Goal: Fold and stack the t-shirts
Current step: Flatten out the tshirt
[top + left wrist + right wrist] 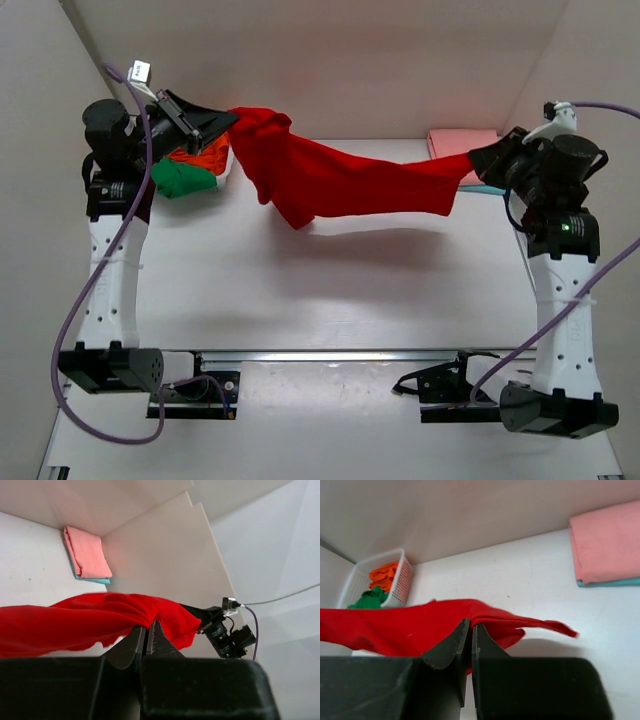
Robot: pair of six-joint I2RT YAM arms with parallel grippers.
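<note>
We've got the red t-shirt [340, 180] strung in the air between both arms! Left gripper [222, 120] is pinched tight on its ten o'clock end, right gripper [478, 160] clamped on the two o'clock end. The pink t-shirt [462, 143] lies folded atop the light blue t-shirt [615, 582] at two o'clock. The orange t-shirt [205, 158] and green t-shirt [183, 180] sit in the basket [405, 575] at ten.

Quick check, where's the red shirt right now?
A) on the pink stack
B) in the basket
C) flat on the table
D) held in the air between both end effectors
D: the red shirt spans from the left end effector to the right end effector, both shut on it, and casts a shadow on the table below.
</note>
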